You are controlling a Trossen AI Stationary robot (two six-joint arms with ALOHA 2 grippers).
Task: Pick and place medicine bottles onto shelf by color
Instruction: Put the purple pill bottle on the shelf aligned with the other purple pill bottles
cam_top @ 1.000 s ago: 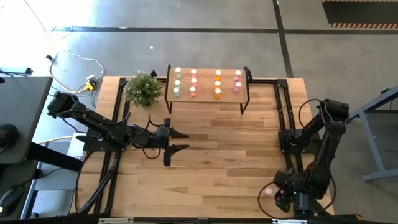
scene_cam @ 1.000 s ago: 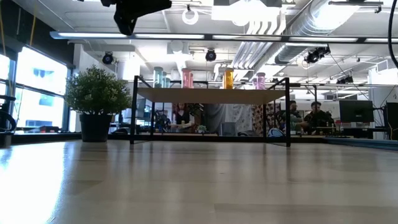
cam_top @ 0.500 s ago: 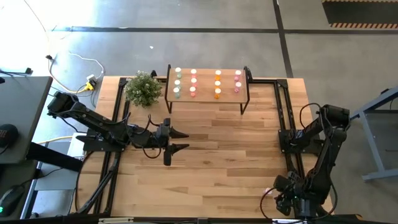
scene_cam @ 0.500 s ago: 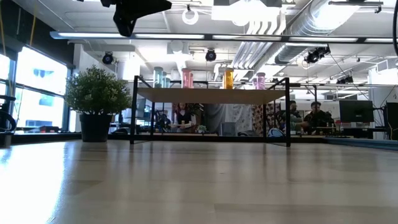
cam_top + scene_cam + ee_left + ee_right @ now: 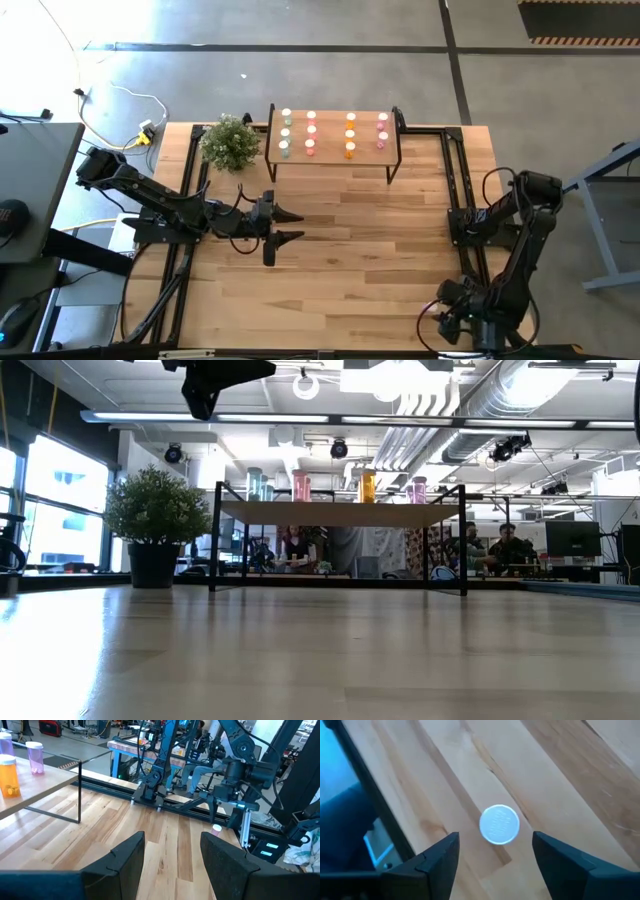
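The shelf [image 5: 333, 135] stands at the table's far edge on thin black legs. Rows of green [image 5: 286, 133], pink [image 5: 311, 133], orange [image 5: 350, 135] and magenta [image 5: 382, 130] medicine bottles stand upright on its top. One more pinkish bottle with a pale cap [image 5: 499, 824] stands on the table near the near right corner [image 5: 216, 828]. My right gripper [image 5: 495, 838] hovers open above it, pointing steeply down, a finger on either side and clear of the cap. My left gripper [image 5: 297, 226] hangs open and holds nothing over the table's left middle, pointing toward the right edge.
A potted plant [image 5: 230, 142] stands left of the shelf. Black frame rails [image 5: 460, 200] run along the table's right and left sides. The bottle stands close to the right rail [image 5: 350, 820]. Bare wood lies between the shelf and the near edge.
My right gripper has sunk a little and drifted toward the table's middle, over the lone bottle, which the high view showed beside it a second ago and which is now under it.
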